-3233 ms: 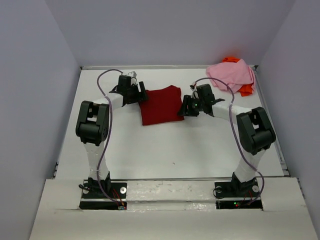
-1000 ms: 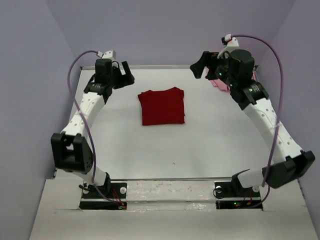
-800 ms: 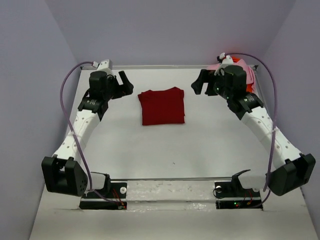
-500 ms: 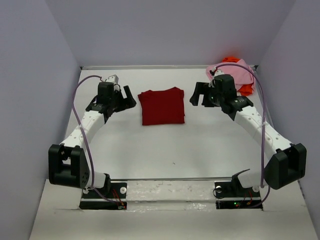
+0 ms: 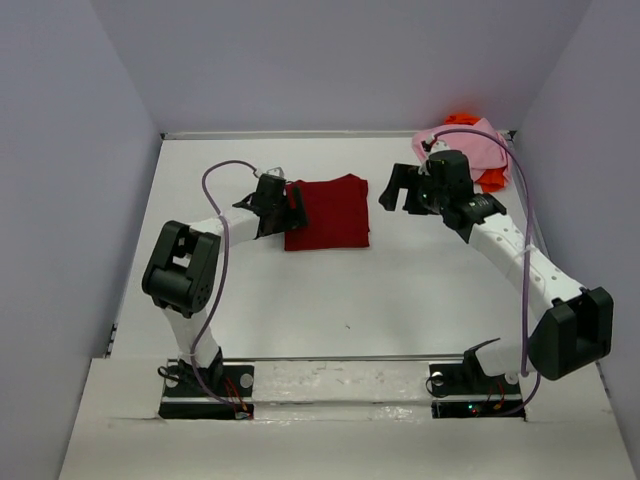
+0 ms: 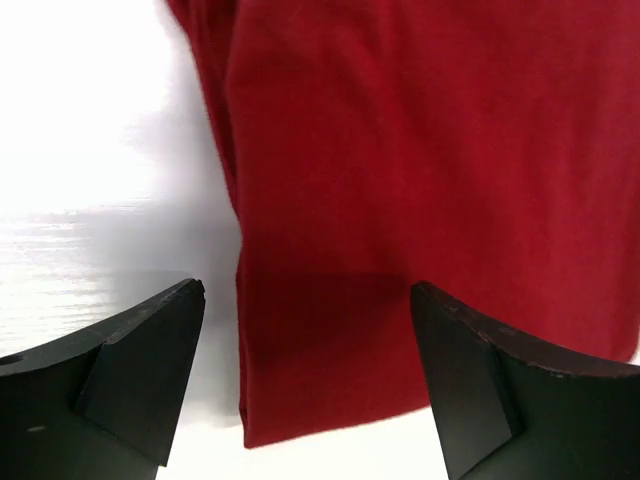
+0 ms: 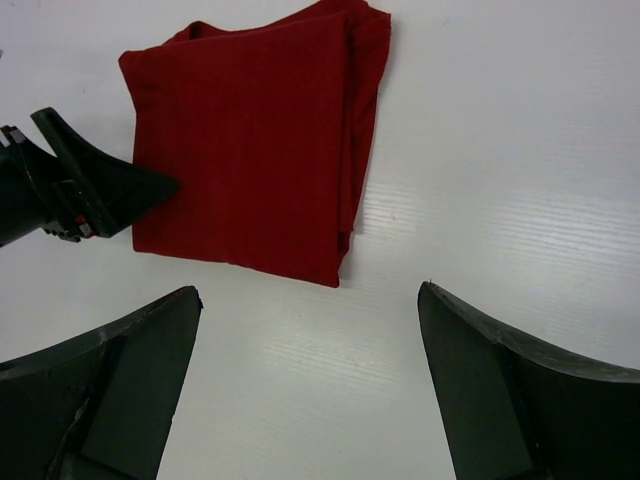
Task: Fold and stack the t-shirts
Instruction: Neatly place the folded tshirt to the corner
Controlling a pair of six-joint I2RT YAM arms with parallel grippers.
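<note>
You have the folded shirt lying flat on the bench, in the far half and about midway between the left and right edges. Your left claw straddles the shirt's left edge, with one finger over the bench and the other over the shirt. Your right claw is near the shirt's right edge, apart from it. The heap of other shirts, one on another, lies in the far right corner, behind the right claw.

Bright, even light with soft shadows; the white table glares in the left wrist view
</note>
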